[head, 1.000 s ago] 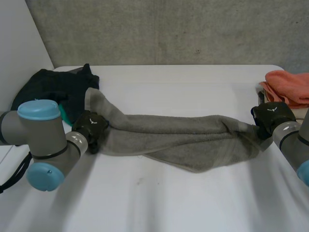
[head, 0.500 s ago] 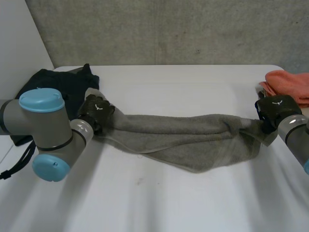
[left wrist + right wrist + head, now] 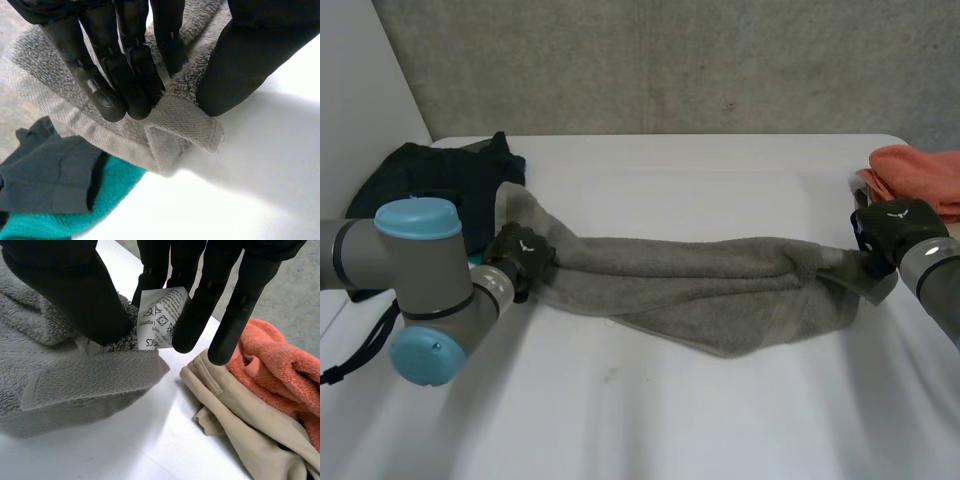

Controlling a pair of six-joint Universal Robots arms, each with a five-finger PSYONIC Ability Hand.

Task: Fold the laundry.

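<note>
A grey towel [image 3: 700,290] lies bunched lengthwise across the table [image 3: 670,420], stretched between my two hands. At its left end, my left hand [image 3: 520,255] is shut on it. In the left wrist view the left hand [image 3: 125,60] pinches the towel [image 3: 190,127] near a folded hem corner, fingers against the thumb. My right hand [image 3: 892,228] is shut on the towel's right end. The right wrist view shows the right hand [image 3: 65,285] gripping the towel [image 3: 75,385] at a corner, where a white care label [image 3: 160,317] sticks up.
A dark garment pile [image 3: 430,180] sits at the table's back left, with teal cloth [image 3: 45,220] beside the towel's left end. An orange cloth [image 3: 920,175] and a beige cloth [image 3: 240,415] lie at the right edge, close to my right hand.
My left hand rose toward the dark pile, then came back down and closed its fingers on the towel's left end. My right hand shifted slightly right, still holding its end.
</note>
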